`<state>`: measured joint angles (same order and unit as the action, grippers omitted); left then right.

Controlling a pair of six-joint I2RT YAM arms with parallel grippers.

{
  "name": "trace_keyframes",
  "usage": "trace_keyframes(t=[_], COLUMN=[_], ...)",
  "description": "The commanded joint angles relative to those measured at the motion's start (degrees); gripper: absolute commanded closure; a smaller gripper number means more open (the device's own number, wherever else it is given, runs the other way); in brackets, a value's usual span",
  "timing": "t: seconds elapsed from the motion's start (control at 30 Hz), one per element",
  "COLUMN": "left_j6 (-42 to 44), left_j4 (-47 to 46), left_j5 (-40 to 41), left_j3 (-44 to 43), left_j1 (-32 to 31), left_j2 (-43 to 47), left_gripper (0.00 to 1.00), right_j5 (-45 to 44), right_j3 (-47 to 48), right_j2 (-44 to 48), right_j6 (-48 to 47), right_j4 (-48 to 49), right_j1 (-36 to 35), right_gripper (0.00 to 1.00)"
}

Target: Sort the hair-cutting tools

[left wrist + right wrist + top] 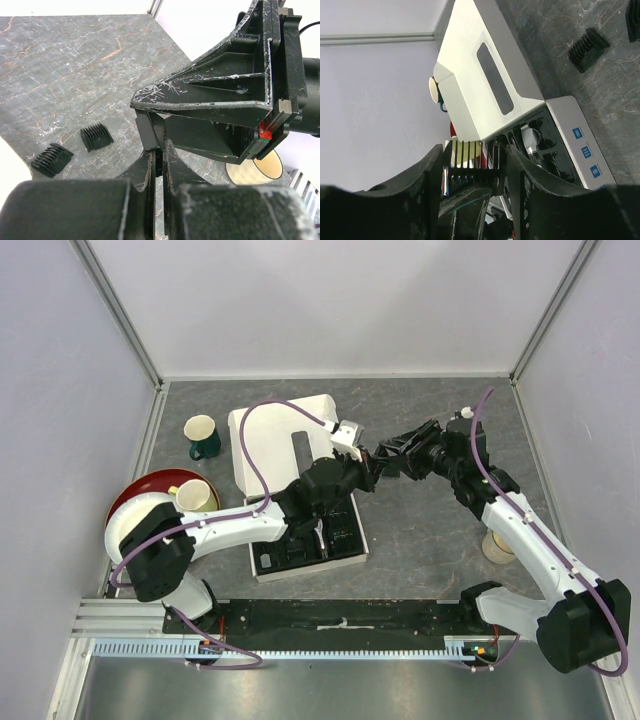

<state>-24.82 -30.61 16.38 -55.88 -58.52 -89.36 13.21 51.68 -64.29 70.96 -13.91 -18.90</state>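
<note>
Black plastic comb guard (pixel 475 176) hangs in the air, pinched from two sides. The left gripper (pixel 159 160) is closed on one end with its thin fingers. The right gripper (pixel 475 155) grips the other end, so the two meet nose to nose. I think the right one must let go first. Just beside them, on the left arm's side, the white cardboard box (pixel 270 440) lies open with its black tray (pixel 300 555). Farther off, two loose black comb guards (pixel 96 137) lie on the grey stone-look table (pixel 420 530).
</note>
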Motion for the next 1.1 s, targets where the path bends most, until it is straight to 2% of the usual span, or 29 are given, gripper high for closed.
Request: trace_keyframes(t=[0.0,0.1,0.13,0.23,0.43,0.7,0.87,1.0,1.07], left_j6=[2.14,2.14,2.23,1.97,0.92,-3.3,-9.63,-13.23,-15.08], left_j4=[-2.44,-2.09,-1.13,1.68,10.29,28.73,35.7,39.22,41.06], left_j5=[1.55,1.46,1.29,-0.2,-7.41,-16.1,-25.69,-32.8,-33.78], left_j3=[0.33,0.59,0.51,0.51,0.16,0.42,0.86,0.94,1.47], left_j1=[-0.36,-0.36,-0.36,-0.36,-0.01,2.88,7.89,10.27,11.32], left_j2=[1.12,1.73,1.91,3.4,7.88,13.33,13.34,12.11,11.76], left_gripper=[0.98,0.98,0.98,0.98,0.98,0.98,0.98,0.98,0.98], right_j5=[0.15,-0.29,-0.73,-3.36,-7.05,-12.86,-16.03,-15.76,-15.06], right_j3=[0.61,0.18,0.0,-1.14,-2.64,-3.95,-5.53,-8.43,-9.92], right_j2=[-0.31,-0.05,0.3,1.53,3.56,6.02,4.27,2.95,2.33], right_j6=[-0.29,-1.52,-2.05,-4.33,-12.23,-24.36,-30.34,-31.06,-30.97], right_j4=[0.99,1.17,1.08,0.99,-2.25,-9.9,-14.38,-15.09,-14.92], right_j1=[0.0,0.09,0.09,0.17,0.7,1.23,1.23,1.23,1.23], right_gripper=[0.71,0.59,0.49,0.31,0.13,0.09,0.13,0.17,0.19])
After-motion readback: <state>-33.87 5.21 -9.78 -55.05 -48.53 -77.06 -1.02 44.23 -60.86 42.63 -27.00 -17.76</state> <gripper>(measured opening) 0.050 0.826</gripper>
